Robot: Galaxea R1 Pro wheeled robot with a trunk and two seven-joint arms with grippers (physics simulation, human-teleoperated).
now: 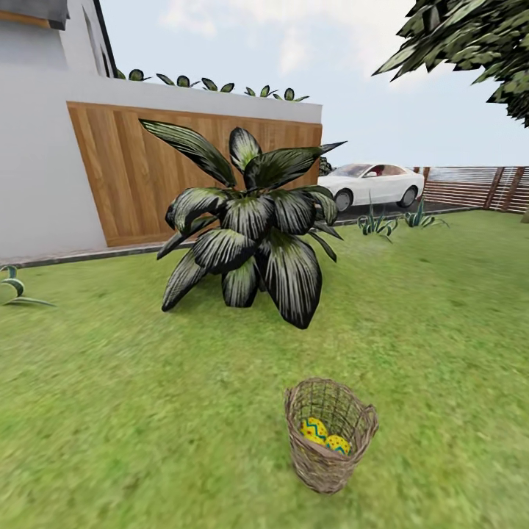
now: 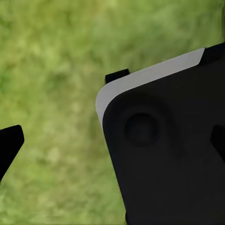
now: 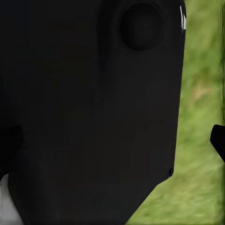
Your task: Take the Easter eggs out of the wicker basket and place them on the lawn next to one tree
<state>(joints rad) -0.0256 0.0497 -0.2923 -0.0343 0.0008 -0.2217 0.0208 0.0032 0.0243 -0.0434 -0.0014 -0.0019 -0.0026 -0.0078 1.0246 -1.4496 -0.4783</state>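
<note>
The brown wicker basket (image 1: 328, 435) stands upright on the lawn (image 1: 132, 411), low and right of centre in the head view. Inside it lie yellow Easter eggs with blue zigzags; one egg (image 1: 314, 428) and another egg (image 1: 338, 444) show through the mouth. Dark leaves of a tree (image 1: 470, 37) hang into the upper right corner, its trunk out of view. In the left wrist view my left gripper (image 2: 115, 143) is open over grass, with a black fingertip (image 2: 10, 144) at the edge. My right gripper (image 3: 115, 140) is open too, one fingertip (image 3: 218, 139) showing against grass.
A low broad-leaved striped plant (image 1: 250, 228) grows behind the basket. Beyond it are a wooden panel (image 1: 147, 169) on a grey wall, a white car (image 1: 375, 184) and the slat fence (image 1: 470, 185). A black part of my own body (image 2: 168, 154) crosses both wrist views.
</note>
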